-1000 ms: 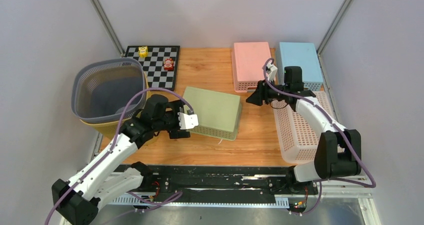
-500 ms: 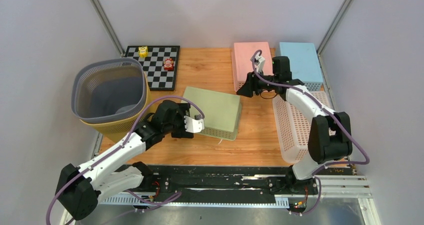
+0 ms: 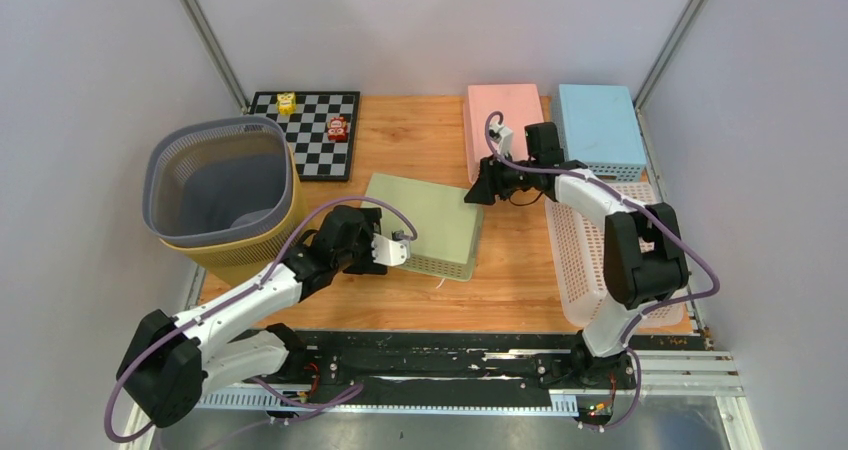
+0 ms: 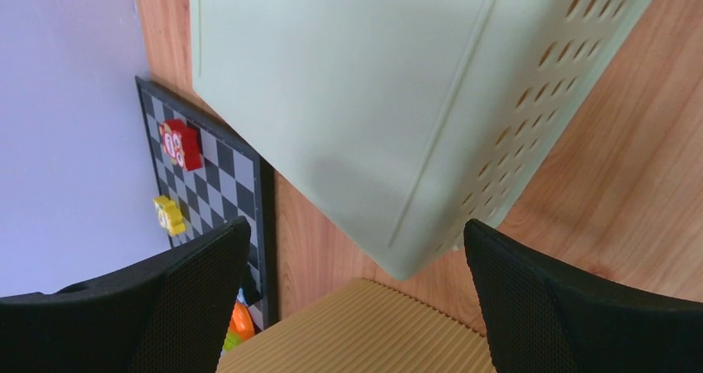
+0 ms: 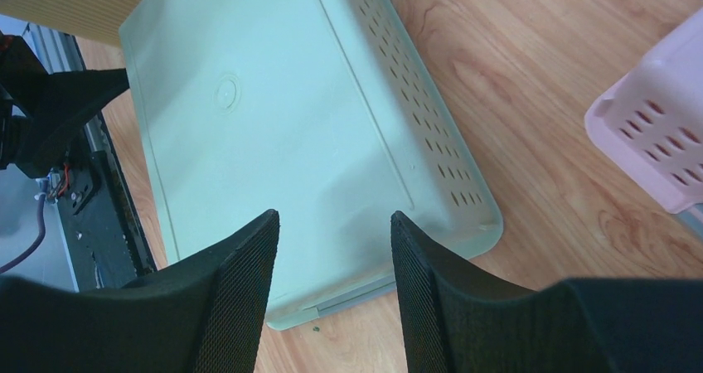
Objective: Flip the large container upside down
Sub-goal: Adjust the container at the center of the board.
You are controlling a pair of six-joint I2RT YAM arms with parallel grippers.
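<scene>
The large container point(image 3: 425, 220) is pale green and lies mid-table with its flat base facing up and its perforated sides sloping down to the wood. My left gripper point(image 3: 375, 252) is wide open beside its near left corner, between it and the yellow basket. In the left wrist view that corner of the container point(image 4: 348, 99) sits ahead of the left gripper point(image 4: 356, 240), apart from both fingers. My right gripper point(image 3: 472, 196) hovers open over the container's far right corner. The right wrist view shows the container's base point(image 5: 273, 141) beneath the right gripper point(image 5: 333, 224), with nothing held.
A grey mesh basket point(image 3: 220, 185) nests in a yellow ribbed basket point(image 3: 240, 255) at the left. Behind it lies a checkerboard point(image 3: 310, 135) with small toys. Pink point(image 3: 505, 120) and blue point(image 3: 600, 120) containers stand at the back right. A pale perforated basket point(image 3: 585, 260) lies along the right edge.
My right gripper has edged left from in front of the pink container to the green container's far right corner. My left arm has dropped lower and edged right. The green container has not moved.
</scene>
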